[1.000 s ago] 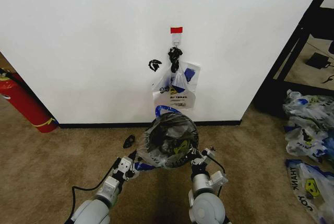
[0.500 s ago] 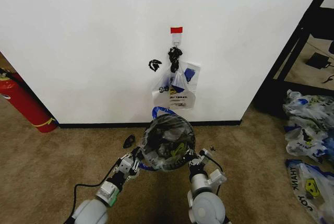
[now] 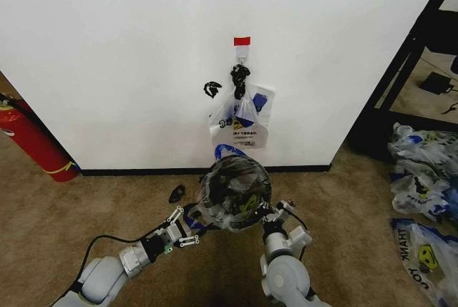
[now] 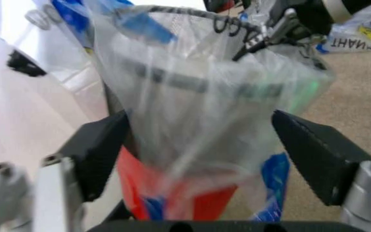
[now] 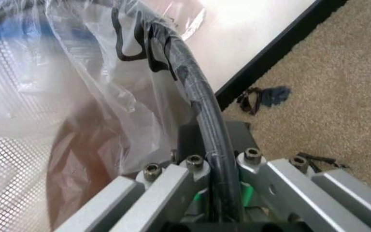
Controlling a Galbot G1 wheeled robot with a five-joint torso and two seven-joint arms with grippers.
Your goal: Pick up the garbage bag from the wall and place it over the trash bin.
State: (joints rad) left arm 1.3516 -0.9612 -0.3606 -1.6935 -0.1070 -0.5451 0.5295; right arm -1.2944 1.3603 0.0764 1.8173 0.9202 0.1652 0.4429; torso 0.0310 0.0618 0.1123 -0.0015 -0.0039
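The wall (image 3: 107, 56) rises white behind the carpet (image 3: 64, 228), with a bunch of clipped bags (image 3: 242, 117) hanging from the hook under a red tape strip (image 3: 242, 41). Just before the baseboard stands the trash bin (image 3: 236, 185), and the garbage bag (image 3: 227, 203) is draped over its rim and down its sides. The left gripper (image 3: 183, 230) sits just beside the bin with its fingers spread wide, the plastic still between them. The right gripper (image 3: 275, 215) is clamped on the bin's rim through the bag.
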